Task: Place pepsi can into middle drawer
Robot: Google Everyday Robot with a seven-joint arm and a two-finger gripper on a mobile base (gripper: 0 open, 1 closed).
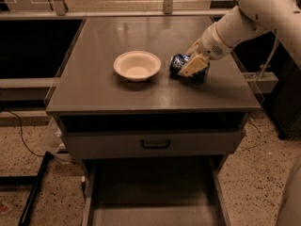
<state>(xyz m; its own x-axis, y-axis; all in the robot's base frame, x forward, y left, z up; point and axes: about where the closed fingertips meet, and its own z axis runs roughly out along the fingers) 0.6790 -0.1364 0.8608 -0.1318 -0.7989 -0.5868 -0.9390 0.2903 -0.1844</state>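
Observation:
The pepsi can (177, 63), dark blue and dented, lies on its side on the grey cabinet top (141, 98), to the right of the cream bowl (137, 65). My gripper (190, 68) comes in from the right on the white arm (244, 18) and sits right on the can, its cream tip covering the can's right half. The middle drawer (150, 187) stands pulled out at the bottom of the view, below the can, with a bare flat grey floor and low side walls.
A closed grey drawer front with a black handle (155, 144) sits above the open drawer, under a dark open slot. Dark recessed bays lie left of the cabinet. A cable (19, 135) runs over the speckled floor at the left.

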